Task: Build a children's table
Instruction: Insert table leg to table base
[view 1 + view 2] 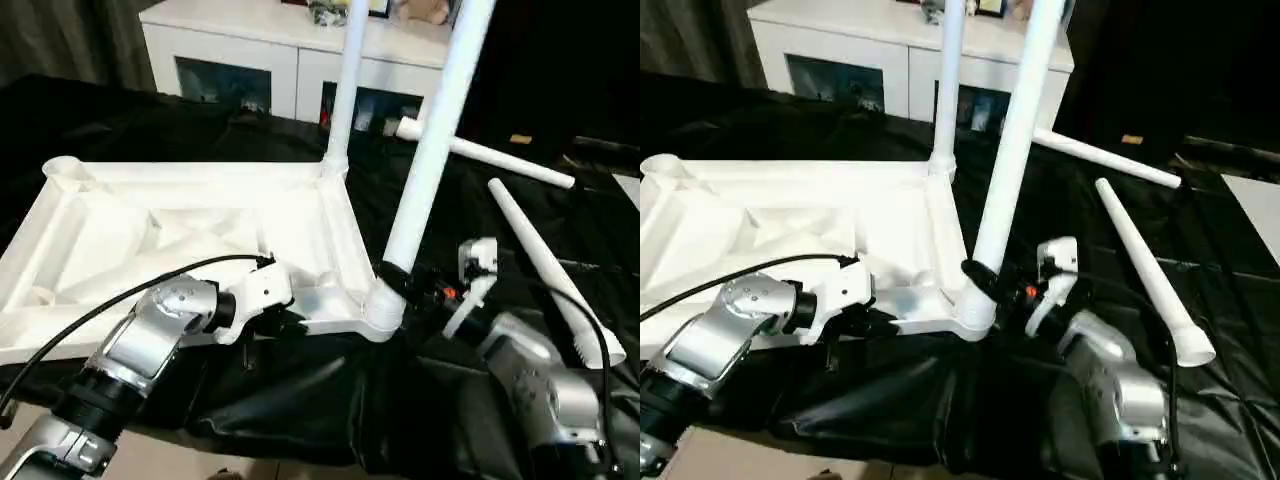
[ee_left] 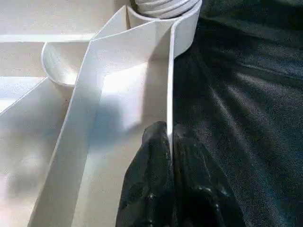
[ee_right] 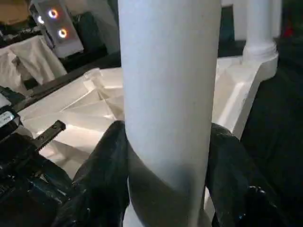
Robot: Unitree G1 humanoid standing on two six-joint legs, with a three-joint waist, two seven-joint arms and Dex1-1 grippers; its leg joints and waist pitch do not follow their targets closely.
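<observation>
On the black cloth-draped surface (image 1: 300, 400), the upturned white ribbed plastic tabletop (image 1: 180, 240) has its rim pinched by the left gripper (image 2: 169, 142), while the right gripper (image 3: 168, 156) clasps the near-upright white tapered leg (image 1: 430, 150) just above its corner socket (image 1: 383, 305).

1. Both eye views look forward and down from head height over the silver forearms, sharing the upturned tabletop (image 1: 190, 235) at frame centre-left and the cabinet (image 1: 260, 50) along the upper edge.
2. The left wrist view sits very close, facing along the tabletop's rim wall toward a corner socket (image 2: 163, 14).
3. The right wrist view looks, probably slightly downward, past the near leg (image 3: 168, 94) filling mid-frame.
</observation>
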